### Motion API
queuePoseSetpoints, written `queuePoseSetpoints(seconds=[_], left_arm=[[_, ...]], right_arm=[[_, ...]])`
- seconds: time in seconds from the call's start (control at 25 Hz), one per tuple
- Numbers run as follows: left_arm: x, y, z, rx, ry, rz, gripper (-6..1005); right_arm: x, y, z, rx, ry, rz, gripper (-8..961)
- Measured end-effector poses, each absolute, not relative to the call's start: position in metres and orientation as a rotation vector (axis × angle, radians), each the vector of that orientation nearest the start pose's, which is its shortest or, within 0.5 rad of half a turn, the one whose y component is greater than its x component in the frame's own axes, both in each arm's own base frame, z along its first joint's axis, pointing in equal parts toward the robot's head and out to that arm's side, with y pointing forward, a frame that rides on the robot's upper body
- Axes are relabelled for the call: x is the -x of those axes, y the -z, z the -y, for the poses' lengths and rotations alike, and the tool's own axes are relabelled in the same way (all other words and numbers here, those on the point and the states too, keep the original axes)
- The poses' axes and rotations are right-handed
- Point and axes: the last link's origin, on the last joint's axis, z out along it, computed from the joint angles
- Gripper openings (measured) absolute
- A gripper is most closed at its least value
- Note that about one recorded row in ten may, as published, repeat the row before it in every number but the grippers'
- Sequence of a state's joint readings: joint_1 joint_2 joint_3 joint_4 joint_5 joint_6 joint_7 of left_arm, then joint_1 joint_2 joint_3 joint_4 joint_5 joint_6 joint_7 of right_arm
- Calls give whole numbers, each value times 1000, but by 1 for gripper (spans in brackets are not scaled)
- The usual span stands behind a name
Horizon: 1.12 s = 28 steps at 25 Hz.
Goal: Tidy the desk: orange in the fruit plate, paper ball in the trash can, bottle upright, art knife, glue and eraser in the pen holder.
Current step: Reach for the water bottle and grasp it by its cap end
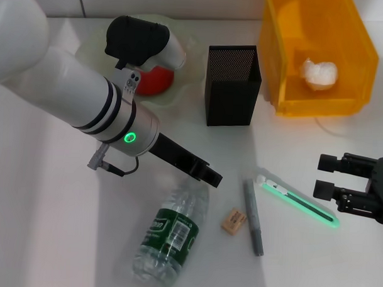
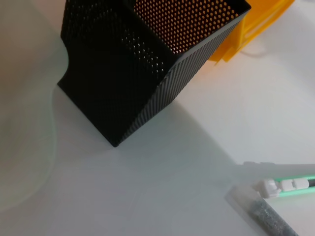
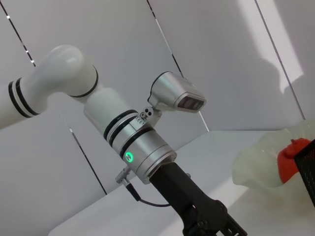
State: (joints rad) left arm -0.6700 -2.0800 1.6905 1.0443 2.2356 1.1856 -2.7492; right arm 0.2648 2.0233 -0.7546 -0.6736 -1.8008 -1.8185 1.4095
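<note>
Looking down from the head camera, we find the tidy-up partly done. The orange (image 1: 153, 80) already sits in the fruit plate (image 1: 94, 42) at the back left of the bench (image 1: 51, 195), half hidden behind the left arm. The paper ball (image 1: 318, 73) lies inside the trash can (image 1: 279, 52) at the back right. Those two steps, we judge, are finished.

Everything else is still out. The bottle (image 1: 171, 234) lies on its side near the front edge, cap end tucked under the left end effector (image 1: 206, 174), which reaches down just above it; that end effector is released. The eraser (image 1: 233, 221) rests just right of the bottle. Beside it lies a slim grey stick (image 1: 253, 216) (probably the glue), and next to that a long green-and-white art knife (image 1: 296, 200), angled toward the front right. The pen holder (image 1: 231, 85) stands upright between plate and bin, and we see nothing in it.

The right end effector (image 1: 325, 175) hovers at the right edge, near the knife's far end, fingers spread and holding nothing.

So, by our reckoning, four steps remain: righting the bottle, then three small items into the holder.
</note>
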Motion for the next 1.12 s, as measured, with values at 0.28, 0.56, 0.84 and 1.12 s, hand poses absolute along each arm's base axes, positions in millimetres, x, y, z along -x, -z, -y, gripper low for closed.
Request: queuePoseSetpoints(seconds=[0.28,0.56,0.84,1.12], left_arm=[[157,94,-344,2700,-226,1163,549],[156,92,-343,2712,-222,1132,460],[147,71,-339,2734,-97,1021,448],[154,52,-342,2696,-36,1058,242]], right_arm=[[-303,-32,-245,2682,-976,-817,664],[-304,-34,-245,2666,-982,-816,664],[-304,-35,-246,2661,-988,-813,664],[-303,-37,-247,2646,-1003,-808,664]])
